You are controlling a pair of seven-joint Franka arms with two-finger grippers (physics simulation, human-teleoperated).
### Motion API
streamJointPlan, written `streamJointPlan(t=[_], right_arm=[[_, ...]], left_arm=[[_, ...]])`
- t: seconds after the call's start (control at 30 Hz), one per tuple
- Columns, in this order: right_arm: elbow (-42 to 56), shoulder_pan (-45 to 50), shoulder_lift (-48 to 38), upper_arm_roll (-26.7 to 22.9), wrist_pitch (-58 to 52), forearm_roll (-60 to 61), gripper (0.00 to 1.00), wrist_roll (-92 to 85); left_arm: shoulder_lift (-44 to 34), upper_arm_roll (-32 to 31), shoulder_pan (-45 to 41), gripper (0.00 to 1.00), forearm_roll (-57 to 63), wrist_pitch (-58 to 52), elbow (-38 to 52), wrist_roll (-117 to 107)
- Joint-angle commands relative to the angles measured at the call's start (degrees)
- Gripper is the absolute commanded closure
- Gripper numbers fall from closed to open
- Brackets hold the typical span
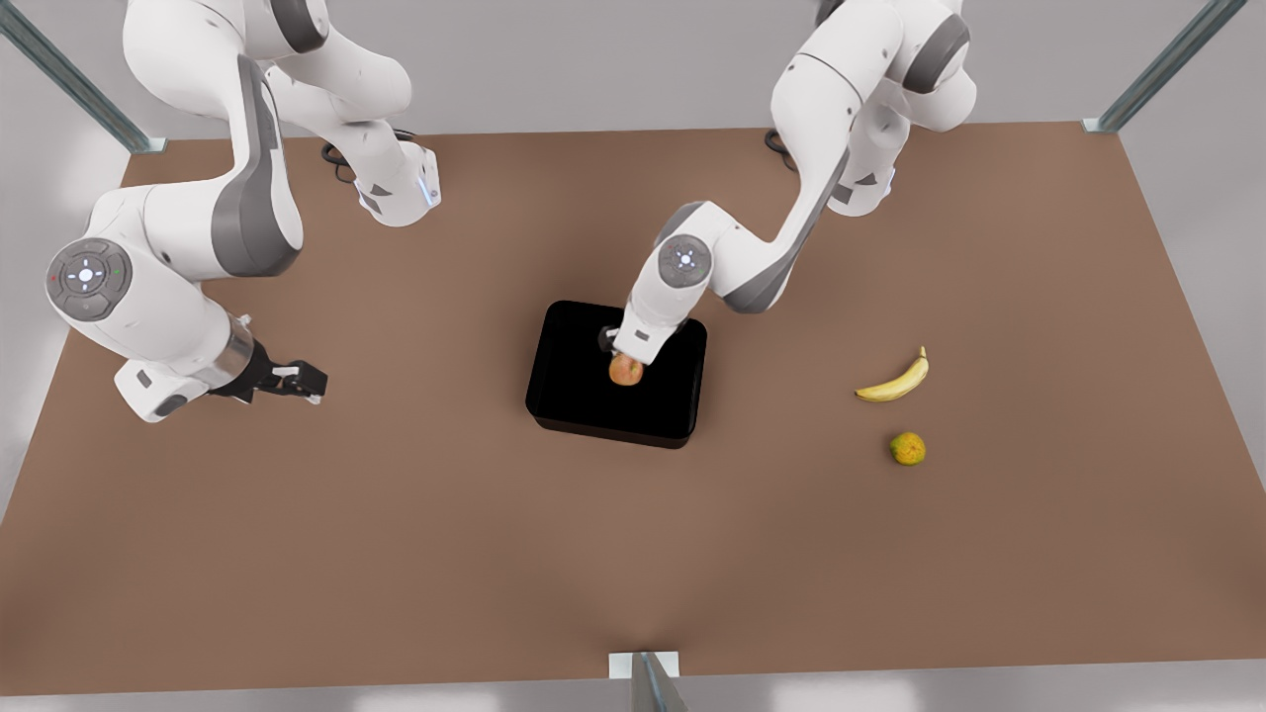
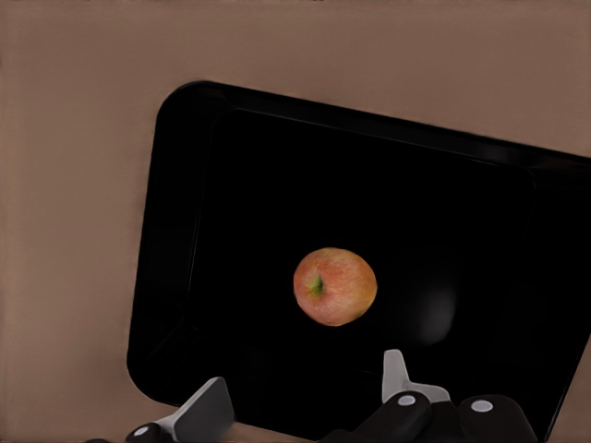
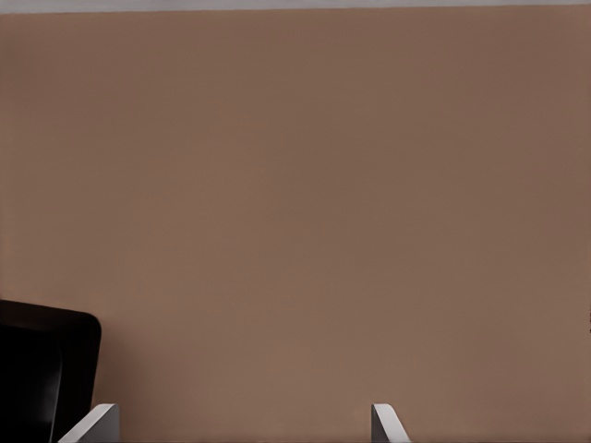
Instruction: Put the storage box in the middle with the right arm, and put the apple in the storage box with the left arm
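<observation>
Brown table (image 1: 633,554) took up pretty much everything up close, so that's the biggest thing by far; both white arms hung over it from the far side.

Left arm (image 1: 791,227) was the one on the front view's right, reaching down into the middle; right arm (image 1: 178,287) sat on the front view's left, off to the side of the action and just waiting.

Storage box (image 1: 593,405) came next in size; glossy black tub sitting around the middle of the table, and its corner (image 3: 46,369) peeked into the right wrist view too.

Left gripper (image 2: 309,401) hovered right above the box interior; its fingers (image 2: 394,374) were spread apart with nothing between them. Right gripper (image 1: 315,381) hung high over bare table, well apart from the box; its fingertips (image 3: 383,420) stood wide apart as well, holding nothing.

Banana (image 1: 895,381) lay on the table toward the front view's right, well away from the box; a yellow-green fruit (image 1: 907,449) sat near it, a bit closer to the camera.

Apple (image 2: 334,286) was the smallest bit that mattered; reddish-orange, inside the storage box, just below the open left gripper and not gripped; whether it was resting on the box floor I couldn't tell.
</observation>
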Motion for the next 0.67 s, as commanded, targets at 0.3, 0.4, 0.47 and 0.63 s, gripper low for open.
streamJointPlan(t=[0.3,0.4,0.47,0.63], right_arm=[[0.01,-0.29,0.39,0.09,0.35,0.09,0.00,0.00],[0.10,-0.11,0.04,0.26,0.35,0.09,0.00,0.00],[0.97,-0.20,-0.23,0.35,0.00,0.17,0.00,0.00],[2.48,-0.03,0.30,0.18,0.35,0.00,0.00,0.00]], left_arm=[[-15.86,-0.09,28.69,0.00,10.47,-20.31,-0.88,32.36],[-20.43,9.40,35.82,0.00,12.06,-28.15,0.61,50.22],[-21.05,9.49,40.74,0.00,12.15,-30.52,1.84,51.98],[-20.87,9.49,43.56,0.00,14.44,-33.25,4.13,56.38]])
